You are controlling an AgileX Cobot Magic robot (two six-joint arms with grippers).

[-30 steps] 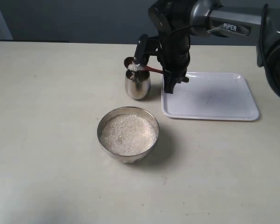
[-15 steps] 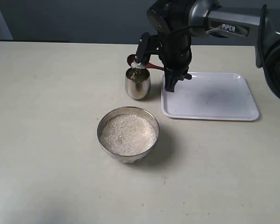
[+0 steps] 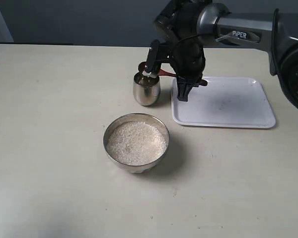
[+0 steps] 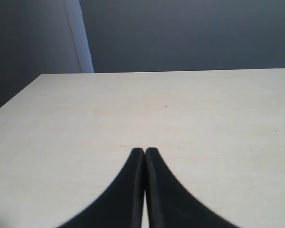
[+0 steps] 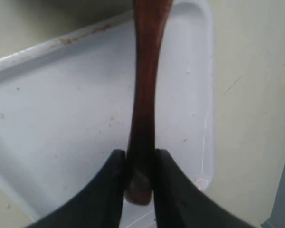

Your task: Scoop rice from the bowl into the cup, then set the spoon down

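Note:
The steel bowl (image 3: 109,146) sits mid-table, filled with white rice (image 3: 136,143). Behind it stands the small steel cup (image 3: 146,91). The brown wooden spoon (image 3: 161,73) is tipped over the cup's mouth, and a little rice (image 3: 146,73) is spilling from its scoop into the cup. My right gripper (image 3: 177,77) is shut on the end of the spoon's handle (image 5: 143,95), above the left edge of the tray; in the right wrist view the gripper (image 5: 138,154) clamps the handle from both sides. My left gripper (image 4: 145,151) is shut with nothing in it, over bare table.
A white rectangular tray (image 3: 228,104) lies right of the cup, under the right arm, and fills most of the right wrist view (image 5: 61,104). The beige table (image 3: 49,124) stretches left and forward of the bowl.
The right gripper has rolled and shifted the spoon slightly right over the cup, tipping the scoop further. The white heap on the scoop has shrunk as rice pours into the cup.

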